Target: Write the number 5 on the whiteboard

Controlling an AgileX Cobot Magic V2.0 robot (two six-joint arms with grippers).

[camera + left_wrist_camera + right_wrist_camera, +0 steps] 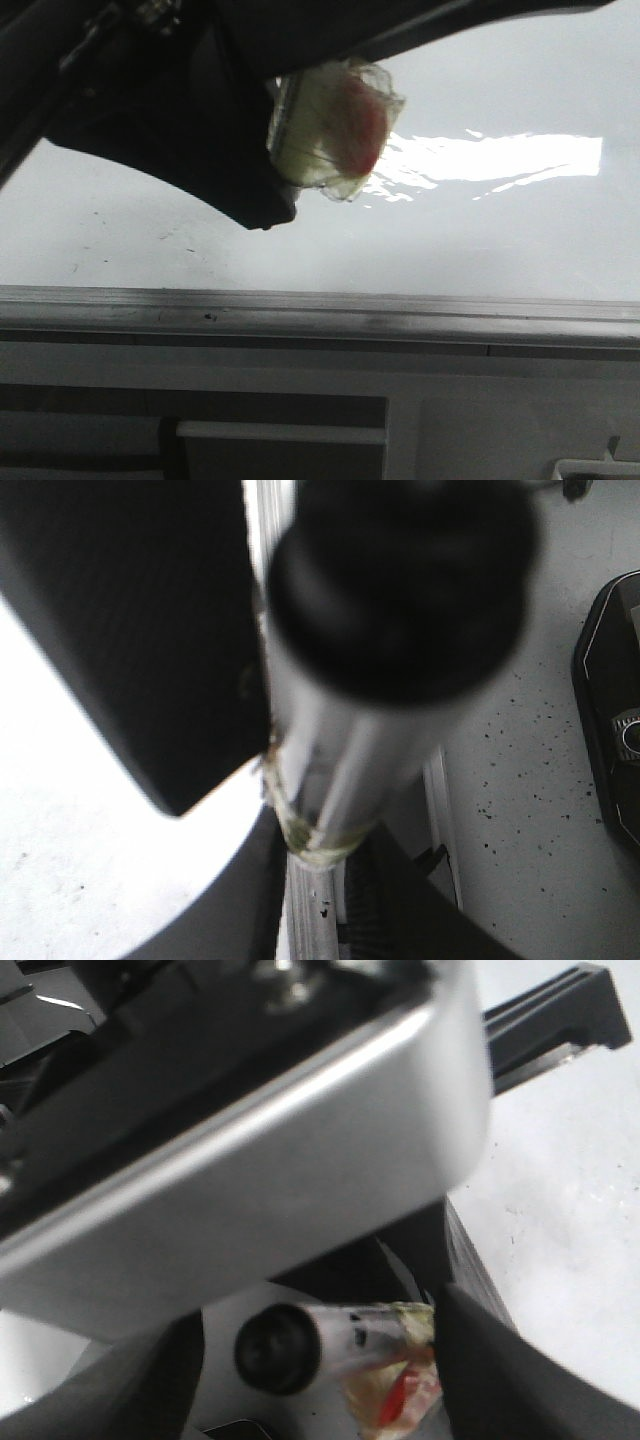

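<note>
In the front view the whiteboard [500, 240] fills the middle of the picture. It is glossy, with a bright band of glare on its right half and some faint dark specks on the left. Its grey metal frame [320, 310] runs along the near edge. A dark arm [170, 110] hangs over the upper left part of the board. At the arm's right side is the marker [330, 125], wrapped in a lump of clear yellowish tape with a red patch. In the left wrist view the marker [350, 750] stands very close and blurred. Its black cap [400, 580] is toward the camera, and its pale barrel goes down into the left gripper [325, 900]. The dark jaws lie near the taped part, but I cannot tell if they press it. The whiteboard [60, 860] is on one side of the barrel and a speckled floor [520, 780] on the other. In the right wrist view a large silver metal part [250, 1180] covers the upper half. Below it is the right gripper [320, 1360], whose jaws are wide apart, with the marker [330, 1335] between them. The tape lump touches one jaw. The whiteboard [570, 1220] lies beyond, white with small specks.
</note>
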